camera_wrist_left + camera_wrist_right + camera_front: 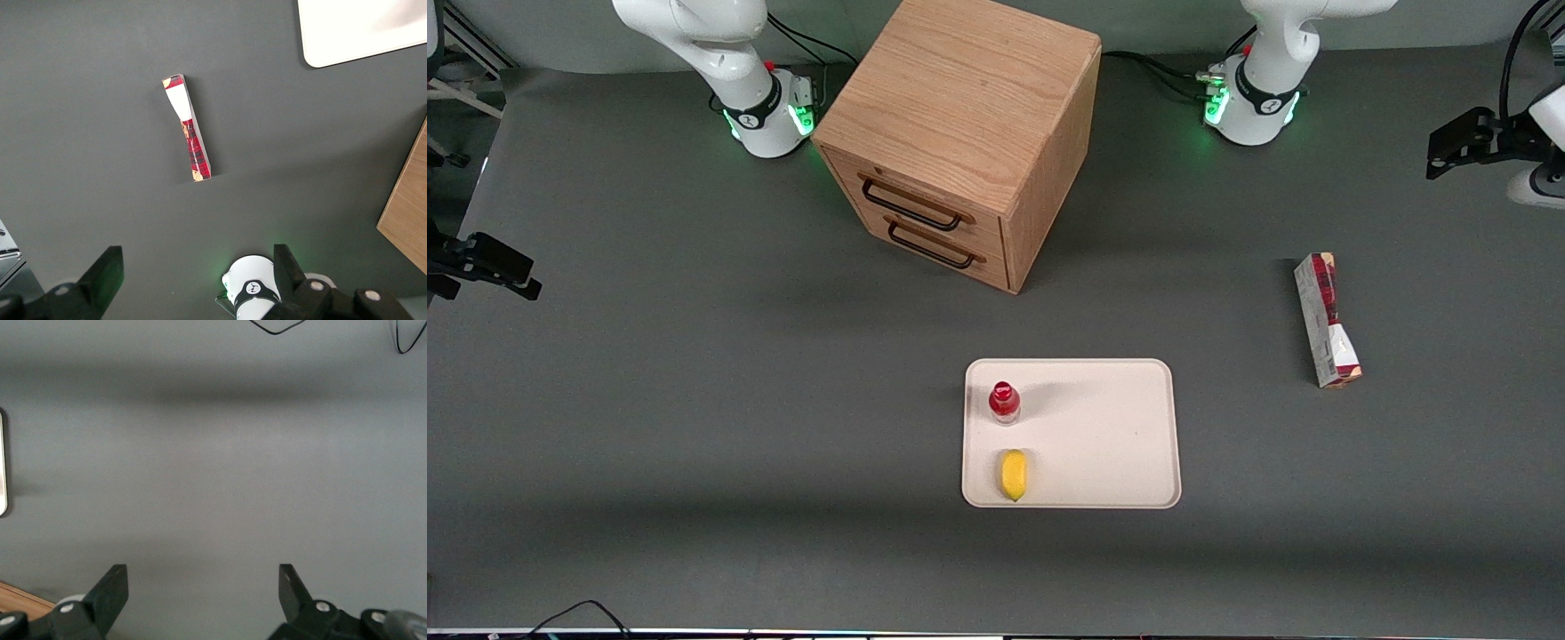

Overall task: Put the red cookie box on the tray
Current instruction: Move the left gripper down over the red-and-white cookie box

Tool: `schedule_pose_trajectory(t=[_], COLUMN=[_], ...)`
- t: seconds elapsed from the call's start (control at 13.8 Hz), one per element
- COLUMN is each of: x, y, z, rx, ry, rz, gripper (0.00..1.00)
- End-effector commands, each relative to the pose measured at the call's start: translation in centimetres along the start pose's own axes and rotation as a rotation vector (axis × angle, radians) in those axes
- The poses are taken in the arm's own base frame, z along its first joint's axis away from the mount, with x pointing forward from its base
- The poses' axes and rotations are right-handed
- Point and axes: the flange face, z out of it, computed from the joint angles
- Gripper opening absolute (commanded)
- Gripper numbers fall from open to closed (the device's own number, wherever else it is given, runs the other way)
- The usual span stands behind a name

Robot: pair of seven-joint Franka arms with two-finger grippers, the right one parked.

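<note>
The red cookie box (1328, 320) lies flat on the grey table (694, 400), toward the working arm's end and well apart from the tray (1103, 436). It is a long narrow carton with its dark red patterned face and white-grey printed side showing, and its orange-tan end pointing toward the front camera. In the left wrist view the red cookie box (187, 127) looks slightly pinched or twisted near its middle, though that may only be the print. The cream-beige tray sits nearer the front camera than the wooden drawer cabinet (960, 133), which has two dark handles on its drawer fronts. On the tray, along the edge toward the parked arm's end, a small red-capped bottle (1004, 402) stands upright, and a yellow lemon (1013, 475) lies nearer the front camera than the bottle; the rest of the tray surface is bare. The gripper (197, 270) hangs high above the table, over the stretch between the box and the working arm's white base (1249, 107), with the box some way from its fingertips. Its two dark fingers (103, 273) are spread wide apart and hold nothing. A corner of the tray (347, 37) and an edge of the cabinet (410, 213) also show in the left wrist view.
</note>
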Motion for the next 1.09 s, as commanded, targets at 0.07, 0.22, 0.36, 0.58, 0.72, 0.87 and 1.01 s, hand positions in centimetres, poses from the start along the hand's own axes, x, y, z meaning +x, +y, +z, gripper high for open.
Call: schedule_pose_trajectory(t=[0.07,0.22,0.36,0.58,0.72,0.87,1.01], x=[-0.1,0.2,1.0,3.3,4.9,5.8,6.8], y=[-0.4,-0.5,-0.8,-2.7,-3.0,-3.9,-3.9], z=[-0.6,-0.2,2.0,8.8,14.7,21.6,28.5], rx=[-0.011,-0.013,-0.015,-0.009,-0.009,-0.008,-0.001], ry=[-0.007,-0.016,-0.071,-0.146,-0.155,-0.128,-0.064], rz=[-0.004,-0.007,-0.017,-0.037,-0.036,-0.042,-0.037], gripper=[1.00,1.00,1.00,1.00,1.00,1.00,1.00])
